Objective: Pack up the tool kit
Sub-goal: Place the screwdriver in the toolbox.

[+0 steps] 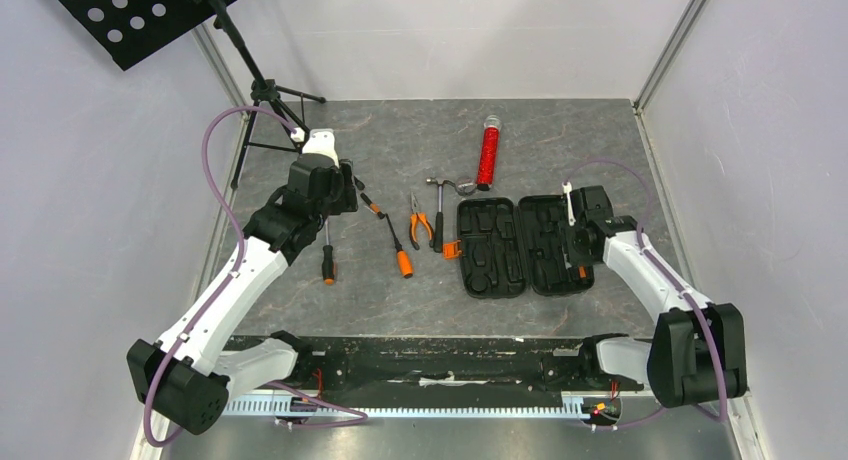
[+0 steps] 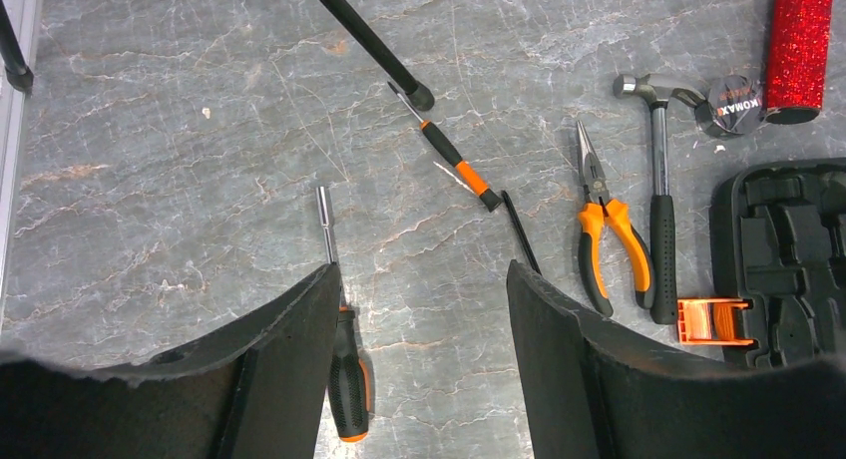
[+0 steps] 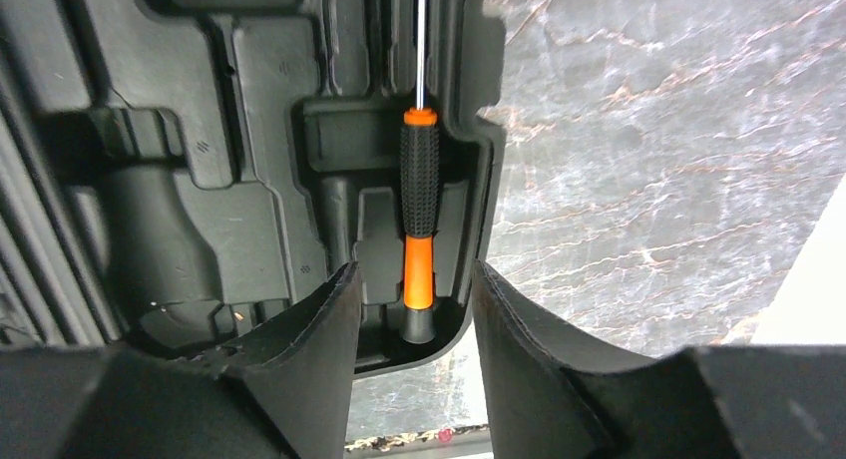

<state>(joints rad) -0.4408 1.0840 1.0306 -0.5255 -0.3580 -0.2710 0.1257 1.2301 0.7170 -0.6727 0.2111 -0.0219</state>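
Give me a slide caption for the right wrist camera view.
Right gripper open over a screwdriver seated in a slot of the case.

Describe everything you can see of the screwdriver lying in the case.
The screwdriver is small: thin metal shaft, orange collar, black knurled grip, orange lower section, black end cap. It lies flat in a moulded slot at the edge of the black plastic case, touching only that. The right gripper stands open over its butt end, fingers either side, clear of it.

Counter (image 2: 180,130): matt grey stone-look surface with pale veins. Case (image 3: 229,180): matt black moulded plastic. Hammer (image 2: 658,200), left of the case: polished metal head, black rubbery grip.
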